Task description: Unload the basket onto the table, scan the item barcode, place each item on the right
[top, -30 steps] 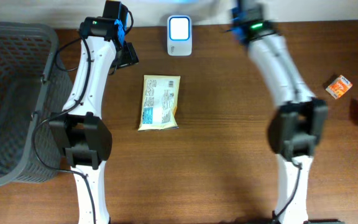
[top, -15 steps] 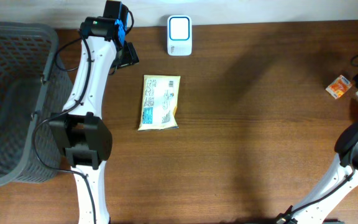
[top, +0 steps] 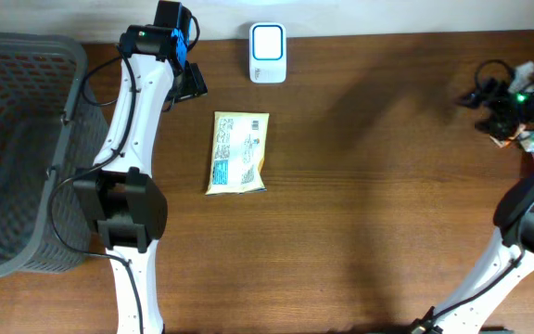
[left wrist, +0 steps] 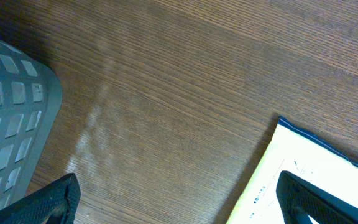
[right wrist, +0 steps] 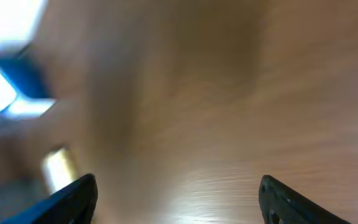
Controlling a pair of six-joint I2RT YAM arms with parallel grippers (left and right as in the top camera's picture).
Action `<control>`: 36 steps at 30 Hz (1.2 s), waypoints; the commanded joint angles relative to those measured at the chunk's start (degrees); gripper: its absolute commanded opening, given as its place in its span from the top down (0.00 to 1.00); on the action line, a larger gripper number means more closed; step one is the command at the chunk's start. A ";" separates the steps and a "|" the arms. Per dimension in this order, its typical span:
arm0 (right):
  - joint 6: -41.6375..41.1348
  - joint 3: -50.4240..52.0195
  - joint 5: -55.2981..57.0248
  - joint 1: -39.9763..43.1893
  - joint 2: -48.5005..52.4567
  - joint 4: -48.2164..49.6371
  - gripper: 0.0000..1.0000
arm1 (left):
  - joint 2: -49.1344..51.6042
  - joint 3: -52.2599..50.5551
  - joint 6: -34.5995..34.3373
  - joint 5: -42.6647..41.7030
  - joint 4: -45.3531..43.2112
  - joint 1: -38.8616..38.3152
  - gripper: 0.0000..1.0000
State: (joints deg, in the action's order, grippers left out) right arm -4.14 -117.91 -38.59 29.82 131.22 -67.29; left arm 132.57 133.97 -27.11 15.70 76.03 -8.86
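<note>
Your left gripper (left wrist: 178, 204) stands wide open, its 2 dark fingertips (left wrist: 50, 200) at the bottom corners of the left wrist view with bare wood and the edge of the snack packet between them. Just ahead of it, a corner of the yellow snack packet (left wrist: 319, 168) shows, untouched, and the grey basket (left wrist: 8, 106) fills the opposite edge. Your right gripper (right wrist: 182, 199) hangs over the far right of the table (top: 360, 213). Its wrist view is blurred, yet the 2 jaws are plainly parted with nothing between them. A small orange packet (top: 502, 139) peeks out just beside it. Seen from overhead, the snack packet lies flat, printed label up, near the left gripper and well apart from the right one. It sits on the near side of the white scanner (top: 268, 53), which stands at the back edge with its screen lit, apart from the packet
</note>
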 commanded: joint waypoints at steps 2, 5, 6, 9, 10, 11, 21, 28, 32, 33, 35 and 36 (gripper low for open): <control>10.99 0.37 -12.57 -9.38 -0.37 -6.95 0.18 | -1.44 -0.13 -0.66 0.61 0.04 -0.07 0.01; 11.19 0.37 -4.24 -19.50 -0.35 -9.27 0.01 | -1.44 -0.13 -0.66 0.61 0.04 -0.07 0.01; 11.19 0.37 -3.17 -22.25 -0.35 -9.29 0.01 | -1.44 -0.13 -0.66 0.61 0.04 -0.07 0.01; 11.10 0.37 0.98 -31.26 -0.35 -6.86 0.01 | -1.44 -0.13 -0.66 0.61 0.04 -0.07 0.01; 8.57 0.39 1.44 -34.95 -0.20 -4.66 0.01 | -1.44 -0.13 -0.66 0.61 0.04 -0.09 0.01; 5.40 0.39 1.66 -37.53 0.13 -2.78 0.01 | -1.44 -0.13 -0.66 0.61 0.04 -0.07 0.01; -16.55 0.39 12.13 -53.86 5.62 7.41 0.01 | -1.44 -0.13 -0.66 0.61 0.04 -0.09 0.01; -17.40 2.73 12.35 -57.22 8.87 14.88 0.09 | -1.44 -0.13 -0.66 0.61 0.04 -0.09 0.01; -17.44 5.57 15.19 -57.31 9.01 18.08 0.37 | -1.44 -0.13 -0.66 0.61 0.04 -0.07 0.01; -17.44 6.03 16.74 -57.31 9.01 18.18 0.43 | -1.44 -0.13 -0.66 0.61 0.04 -0.09 0.01; -17.40 7.45 20.15 -57.29 9.01 18.51 0.75 | -1.44 -0.13 -0.66 0.61 0.04 -0.07 0.01; -17.38 7.54 21.62 -57.20 9.01 18.05 0.96 | -1.44 -0.13 -0.66 0.61 0.04 -0.07 0.01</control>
State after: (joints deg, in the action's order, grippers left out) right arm -21.54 -112.66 -23.99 -27.05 138.91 -48.18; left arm 132.57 133.97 -27.11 15.70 76.03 -8.86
